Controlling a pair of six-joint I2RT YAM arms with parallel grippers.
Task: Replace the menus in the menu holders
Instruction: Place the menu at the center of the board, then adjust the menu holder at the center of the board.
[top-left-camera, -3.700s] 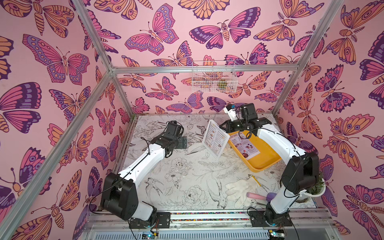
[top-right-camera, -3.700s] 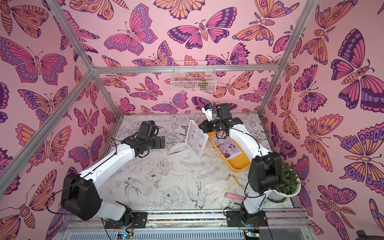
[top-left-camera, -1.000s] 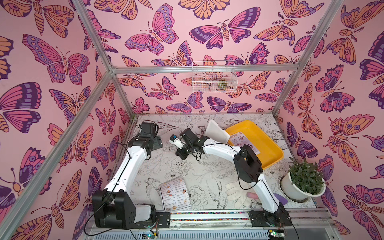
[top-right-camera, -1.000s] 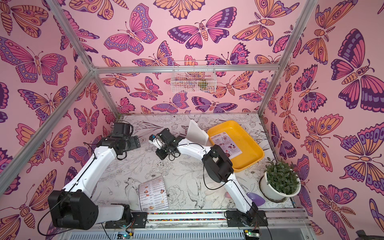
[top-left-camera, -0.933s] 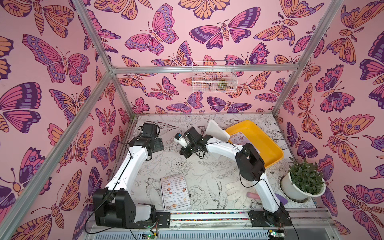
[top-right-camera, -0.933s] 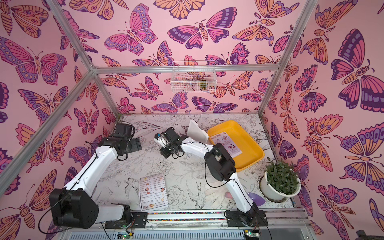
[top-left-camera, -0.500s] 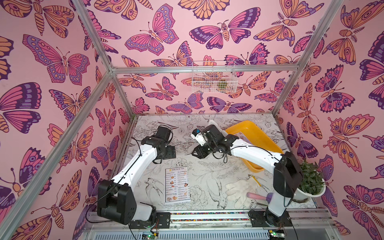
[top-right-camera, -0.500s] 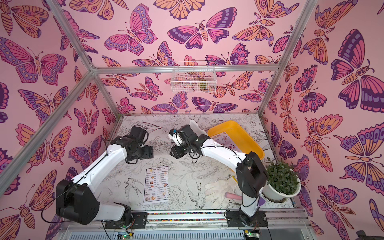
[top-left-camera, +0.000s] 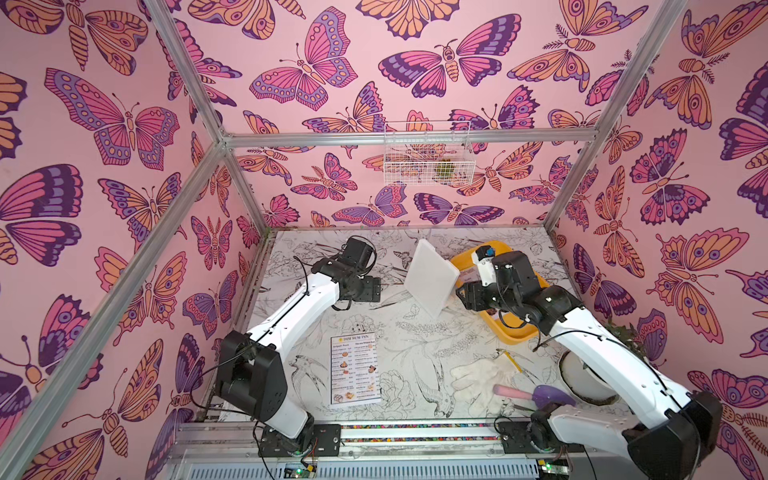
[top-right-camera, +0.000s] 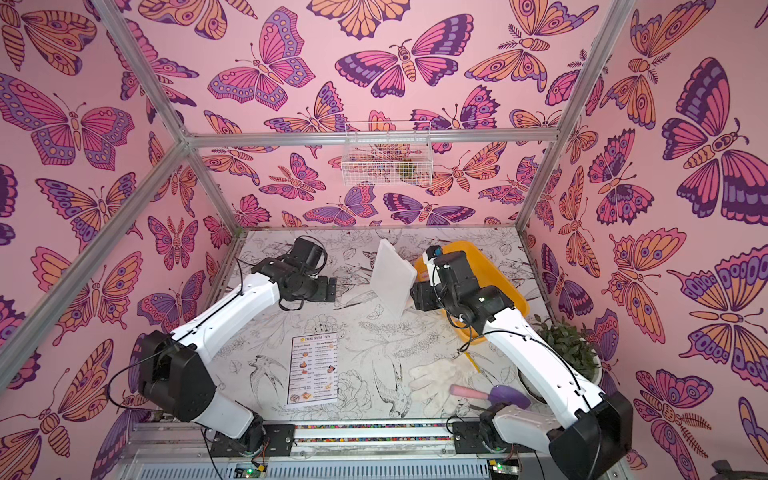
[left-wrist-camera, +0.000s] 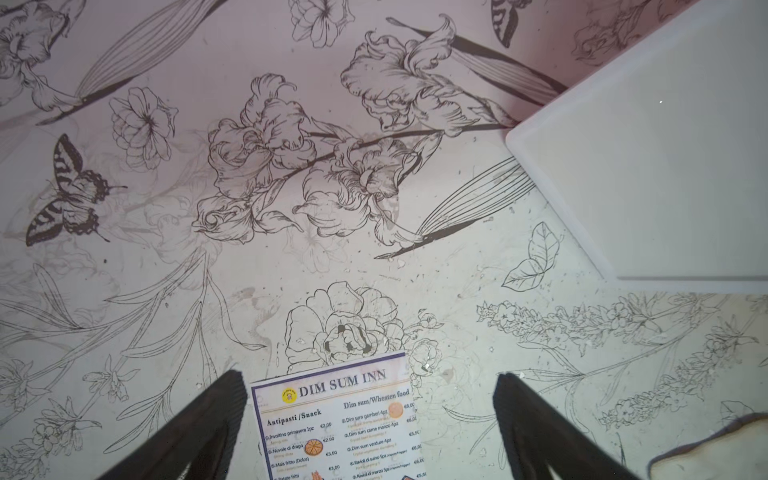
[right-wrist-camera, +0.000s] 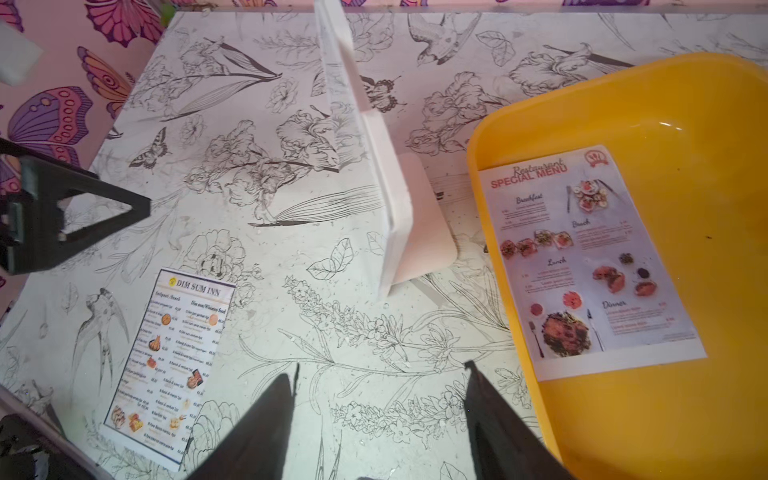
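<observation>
The menu holder (top-left-camera: 430, 278) (top-right-camera: 392, 277) stands upright at the back middle, a blank white panel with no sheet showing in it. The DIM SUM INN menu (top-left-camera: 355, 369) (right-wrist-camera: 170, 361) lies flat on the table near the front. The SPECIAL MENU (right-wrist-camera: 582, 257) lies flat in the yellow tray (right-wrist-camera: 665, 104). My left gripper (left-wrist-camera: 369, 376) (top-left-camera: 372, 289) hangs open left of the holder, above the top edge of the DIM SUM INN menu (left-wrist-camera: 340, 424). Open and holding nothing, my right gripper (right-wrist-camera: 380, 369) (top-left-camera: 467, 295) hovers between the holder (right-wrist-camera: 374, 174) and the tray.
The yellow tray (top-left-camera: 511, 336) sits at the back right under my right arm. A white glove (top-left-camera: 478, 376), a yellow pencil (top-left-camera: 513, 361) and a pink-handled purple tool (top-left-camera: 536, 395) lie at the front right. A potted plant (top-right-camera: 569, 345) stands by the right wall.
The DIM SUM INN menu has settled flat at the front of the table. My right arm has swung right to beside the holder and its jaws have opened. My left arm moved towards the middle.
</observation>
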